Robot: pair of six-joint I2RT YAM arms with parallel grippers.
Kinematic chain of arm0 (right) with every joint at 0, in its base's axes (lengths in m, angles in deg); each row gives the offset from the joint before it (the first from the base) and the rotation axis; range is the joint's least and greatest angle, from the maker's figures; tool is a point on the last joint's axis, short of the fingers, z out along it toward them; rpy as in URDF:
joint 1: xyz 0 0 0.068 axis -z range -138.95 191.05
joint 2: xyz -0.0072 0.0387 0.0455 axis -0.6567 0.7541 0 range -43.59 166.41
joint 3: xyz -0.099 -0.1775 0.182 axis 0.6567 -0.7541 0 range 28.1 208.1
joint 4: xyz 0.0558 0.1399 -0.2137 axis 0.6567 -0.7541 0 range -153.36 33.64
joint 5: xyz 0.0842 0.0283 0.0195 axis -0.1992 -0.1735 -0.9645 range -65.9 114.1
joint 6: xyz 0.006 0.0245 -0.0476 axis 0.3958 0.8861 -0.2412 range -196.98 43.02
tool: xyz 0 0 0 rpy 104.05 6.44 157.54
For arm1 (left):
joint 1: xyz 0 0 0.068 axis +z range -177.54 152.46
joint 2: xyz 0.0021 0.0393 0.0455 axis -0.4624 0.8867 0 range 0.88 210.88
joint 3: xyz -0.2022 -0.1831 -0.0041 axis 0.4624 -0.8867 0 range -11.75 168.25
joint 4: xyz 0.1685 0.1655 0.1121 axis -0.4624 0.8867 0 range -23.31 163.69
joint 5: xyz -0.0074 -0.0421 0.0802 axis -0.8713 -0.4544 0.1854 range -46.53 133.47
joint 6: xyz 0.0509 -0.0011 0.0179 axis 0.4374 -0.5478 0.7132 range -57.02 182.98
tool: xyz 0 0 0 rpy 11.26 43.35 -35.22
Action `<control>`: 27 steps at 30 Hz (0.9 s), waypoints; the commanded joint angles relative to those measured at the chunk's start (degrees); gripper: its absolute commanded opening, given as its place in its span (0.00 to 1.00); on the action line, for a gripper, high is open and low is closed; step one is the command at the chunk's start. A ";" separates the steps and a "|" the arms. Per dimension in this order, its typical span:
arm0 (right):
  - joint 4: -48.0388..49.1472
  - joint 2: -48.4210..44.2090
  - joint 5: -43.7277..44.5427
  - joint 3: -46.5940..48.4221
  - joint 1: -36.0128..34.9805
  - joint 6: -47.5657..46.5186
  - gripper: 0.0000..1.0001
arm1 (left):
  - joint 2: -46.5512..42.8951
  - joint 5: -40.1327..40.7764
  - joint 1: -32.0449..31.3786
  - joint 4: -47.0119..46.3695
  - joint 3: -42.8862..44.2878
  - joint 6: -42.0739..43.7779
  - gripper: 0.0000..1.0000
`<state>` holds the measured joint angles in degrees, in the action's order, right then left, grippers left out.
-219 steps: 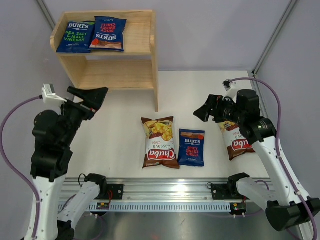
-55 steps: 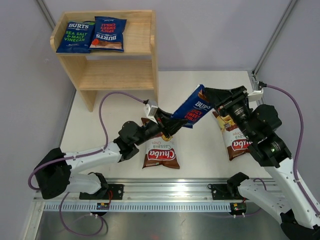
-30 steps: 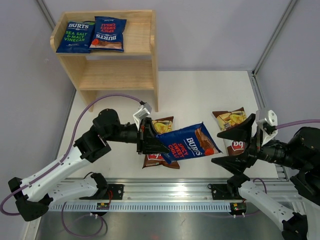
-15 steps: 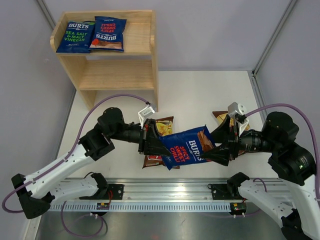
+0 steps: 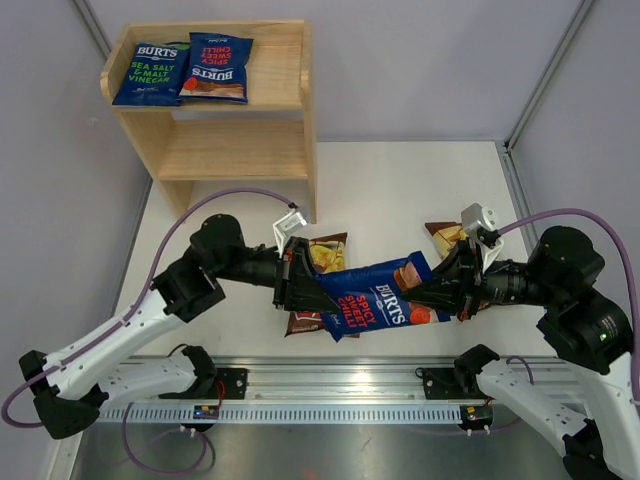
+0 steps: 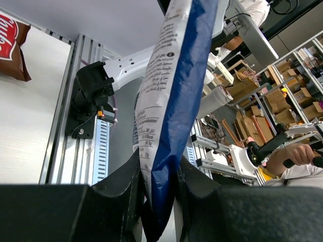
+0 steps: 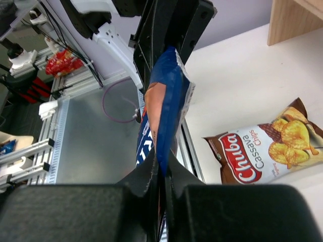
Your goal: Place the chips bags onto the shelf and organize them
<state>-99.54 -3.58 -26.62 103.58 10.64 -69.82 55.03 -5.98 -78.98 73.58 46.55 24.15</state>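
Blue Burts bag (image 5: 378,303) strung between both arms above the table (image 5: 400,190), mid-handover.
The shelf (image 5: 275,70) stands far-left, nearer the left arm. The bag's long axis runs left-to-right. The left gripper (image 5: 305,290) pinches its left end and the right gripper (image 5: 428,292) its right end, those jaws now narrowed onto it where a second ago they gaped clear.

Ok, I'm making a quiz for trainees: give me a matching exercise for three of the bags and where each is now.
A sea salt Burts bag
B centre Burts bag
C Chuba bag nearest the shelf

1 flat on the table
2 pinched between left gripper and right gripper
3 on the shelf's top tier

Pairs: A-3, B-2, C-1
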 commanded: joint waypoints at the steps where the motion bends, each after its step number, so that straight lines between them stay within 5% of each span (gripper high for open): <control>1: 5.99 -0.99 -1.93 0.19 -0.17 2.85 0.08 | -3.25 1.19 0.29 0.75 3.83 0.86 0.13; 12: 27.88 -3.09 0.62 -5.43 -0.17 21.84 0.00 | -9.14 9.20 0.20 -14.52 -2.92 -5.90 0.66; 27: 35.80 -2.22 1.76 -8.51 -0.17 25.89 0.00 | -11.61 15.87 -2.17 -30.09 -9.96 -11.27 0.49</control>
<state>-67.87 -6.68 -25.68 95.14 10.64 -44.60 43.99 6.80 -80.19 51.13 37.22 14.03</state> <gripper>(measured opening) 0.011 0.511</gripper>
